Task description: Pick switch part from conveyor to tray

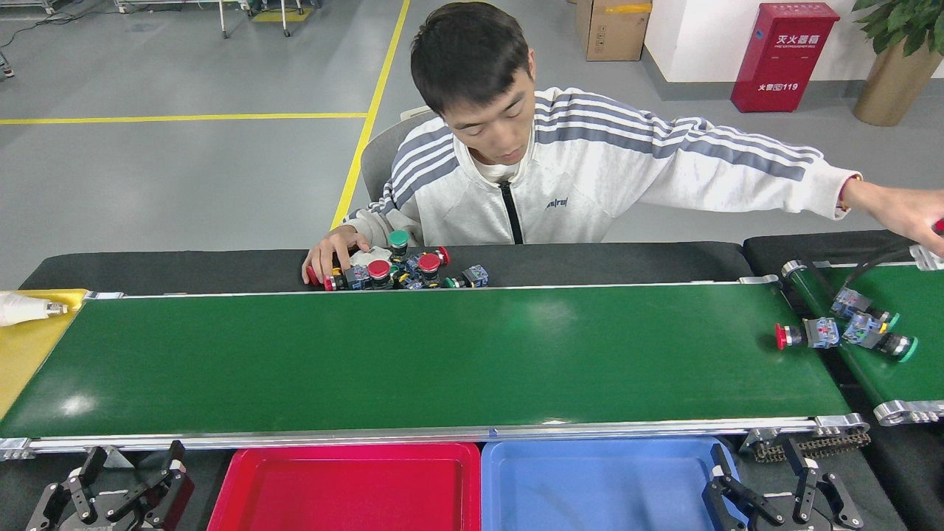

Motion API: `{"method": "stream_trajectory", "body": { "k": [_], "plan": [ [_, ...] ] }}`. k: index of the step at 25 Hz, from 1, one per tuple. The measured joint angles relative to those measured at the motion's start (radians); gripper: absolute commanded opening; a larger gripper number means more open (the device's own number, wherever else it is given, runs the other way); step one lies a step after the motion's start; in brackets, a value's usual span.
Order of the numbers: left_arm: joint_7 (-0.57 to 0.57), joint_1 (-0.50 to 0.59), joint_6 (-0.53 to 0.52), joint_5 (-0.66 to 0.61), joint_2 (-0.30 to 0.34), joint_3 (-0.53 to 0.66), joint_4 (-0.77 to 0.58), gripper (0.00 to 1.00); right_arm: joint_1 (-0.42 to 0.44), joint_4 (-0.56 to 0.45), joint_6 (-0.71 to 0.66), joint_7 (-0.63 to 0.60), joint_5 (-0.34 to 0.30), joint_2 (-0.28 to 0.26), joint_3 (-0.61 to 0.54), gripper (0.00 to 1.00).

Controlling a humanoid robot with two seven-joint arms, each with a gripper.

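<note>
The long dark-green conveyor [413,354] with silver rails crosses the view. A switch part with a red button head [802,334] lies at the belt's far right end, coming off the smaller belt. Behind it on the smaller green belt [900,361] lie two more switch parts [874,333]. Below the conveyor sit a red tray [346,490] and a blue tray [597,487], both holding nothing. My left gripper [125,483] rests open at the bottom left. My right gripper [767,490] stands open at the bottom right beside the blue tray. Neither holds anything.
A person in a white striped jacket sits behind the belt, one hand [328,254] on a pile of switch parts [402,269], the other hand [903,217] stretched over the smaller belt. A yellow surface [29,346] with a white object lies at the left.
</note>
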Motion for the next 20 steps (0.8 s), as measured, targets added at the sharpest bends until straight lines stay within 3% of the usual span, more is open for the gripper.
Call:
{"method": "stream_trajectory", "body": {
  "k": [3, 8, 15, 20],
  "plan": [
    [0.0, 0.012, 0.002, -0.001, 0.0, 0.0, -0.01, 1.0, -0.01, 0.003, -0.003, -0.001, -0.001, -0.001, 0.0, 0.95],
    [0.0, 0.015, 0.006, -0.001, 0.0, -0.004, -0.012, 1.0, -0.102, 0.054, -0.005, -0.004, -0.003, -0.012, 0.0, 0.95],
    [0.0, 0.015, 0.001, -0.001, 0.014, -0.007, -0.013, 1.0, -0.114, 0.117, -0.002, 0.005, -0.004, -0.048, 0.001, 0.96],
    [0.0, 0.015, 0.0, 0.0, 0.014, -0.008, -0.013, 1.0, -0.184, 0.189, 0.0, 0.046, -0.009, -0.076, -0.002, 0.98]
  ]
}}
